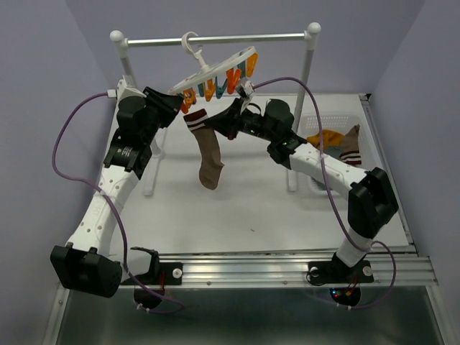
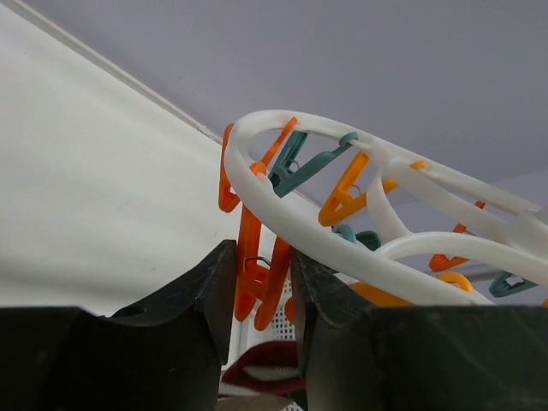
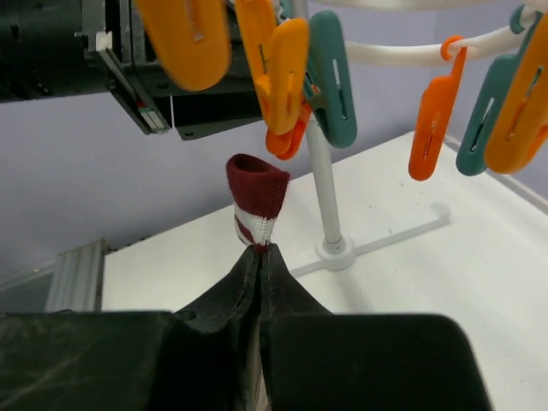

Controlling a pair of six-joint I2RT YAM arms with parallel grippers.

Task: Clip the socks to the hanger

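The white oval hanger (image 1: 215,72) hangs by its hook from the rack's crossbar, with orange and teal clips under it. My left gripper (image 1: 185,103) is shut on an orange clip (image 2: 261,278) at the hanger's (image 2: 342,231) left end, one finger pressing each side. My right gripper (image 3: 259,250) is shut on the maroon-and-white striped cuff of a brown sock (image 1: 208,154). The cuff (image 3: 257,193) stands just below the squeezed clip, and the rest of the sock dangles above the table. In the left wrist view the cuff (image 2: 261,364) shows beneath the clip.
A white two-post rack (image 1: 237,37) with a metal crossbar spans the back of the table; one post (image 3: 321,180) stands close behind the cuff. A white basket (image 1: 359,126) at the right holds a mustard sock (image 1: 327,136) and a dark one (image 1: 352,147).
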